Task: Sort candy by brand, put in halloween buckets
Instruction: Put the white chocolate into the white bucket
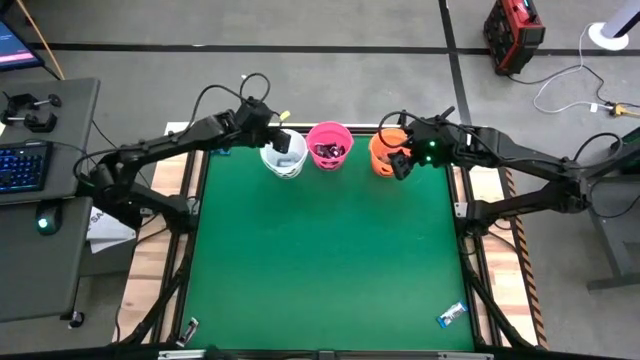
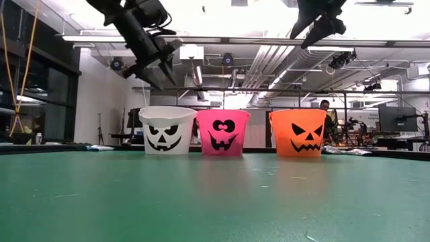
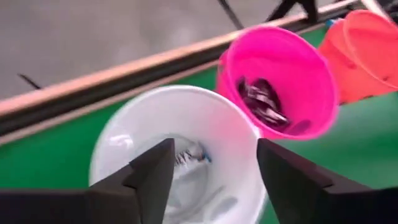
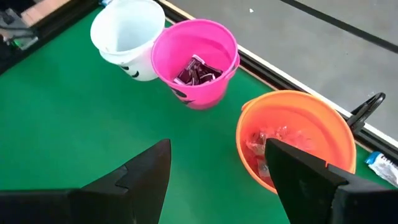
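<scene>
Your green table point(image 1: 320, 270) carries three buckets in a row at its far edge, with one blue-wrapped candy point(image 1: 452, 316) lying alone near the front right corner, well apart from both arms. Your left gripper point(image 3: 211, 168) hangs wide open right above the white bucket point(image 3: 180, 149), where a silvery, blue-tipped sweet point(image 3: 189, 154) shows between the fingers. Dark wrappers fill the pink bucket point(image 4: 196, 59) beside it, and your right gripper point(image 4: 217, 168) waits open at the orange bucket point(image 4: 298, 134) of clear ones.

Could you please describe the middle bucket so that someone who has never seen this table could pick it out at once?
At the far edge of the green table, three small pails stand in a row. The one meant is the pink bucket, between the white bucket and the orange bucket. It alone is bright pink, with a black round-eyed grinning face on its front and dark reddish wrapped candy inside.
</scene>
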Action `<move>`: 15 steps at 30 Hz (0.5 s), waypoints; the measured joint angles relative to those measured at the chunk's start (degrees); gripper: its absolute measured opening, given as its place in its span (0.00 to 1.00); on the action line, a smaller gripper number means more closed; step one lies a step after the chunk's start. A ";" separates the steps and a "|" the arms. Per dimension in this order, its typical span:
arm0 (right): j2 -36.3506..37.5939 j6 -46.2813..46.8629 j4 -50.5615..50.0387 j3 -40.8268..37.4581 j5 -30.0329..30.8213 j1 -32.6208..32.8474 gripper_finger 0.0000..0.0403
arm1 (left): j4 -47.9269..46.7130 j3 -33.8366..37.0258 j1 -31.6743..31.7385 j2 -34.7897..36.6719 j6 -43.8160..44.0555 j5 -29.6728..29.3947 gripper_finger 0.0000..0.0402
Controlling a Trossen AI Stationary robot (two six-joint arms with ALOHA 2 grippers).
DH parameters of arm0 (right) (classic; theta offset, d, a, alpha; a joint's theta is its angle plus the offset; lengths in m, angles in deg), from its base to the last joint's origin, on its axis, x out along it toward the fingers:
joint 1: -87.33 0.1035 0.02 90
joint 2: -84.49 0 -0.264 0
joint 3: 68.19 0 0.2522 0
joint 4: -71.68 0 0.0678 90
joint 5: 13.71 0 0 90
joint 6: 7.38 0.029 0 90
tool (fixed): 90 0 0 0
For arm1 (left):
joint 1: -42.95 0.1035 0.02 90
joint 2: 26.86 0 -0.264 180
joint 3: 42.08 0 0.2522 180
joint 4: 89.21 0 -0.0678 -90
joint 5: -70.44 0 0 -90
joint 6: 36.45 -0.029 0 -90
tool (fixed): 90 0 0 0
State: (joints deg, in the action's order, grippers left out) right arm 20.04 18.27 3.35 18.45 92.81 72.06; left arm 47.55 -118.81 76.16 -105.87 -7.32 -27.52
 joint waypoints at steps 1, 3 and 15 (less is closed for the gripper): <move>0.00 0.52 0.20 0.02 0.00 0.00 0.63 | -0.73 -0.44 0.74 0.00 -0.71 -1.43 0.56; 0.00 2.06 0.20 0.00 -0.11 0.00 0.63 | -3.12 -1.92 3.96 0.00 -0.70 -3.73 0.58; -4.86 9.66 7.24 0.02 3.01 -0.87 0.63 | -15.82 -8.49 27.37 -14.24 -13.42 2.34 0.59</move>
State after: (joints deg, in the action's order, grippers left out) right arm 15.18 27.92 10.59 18.47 95.81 71.18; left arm 31.74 -127.30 103.53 -120.11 -20.74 -25.18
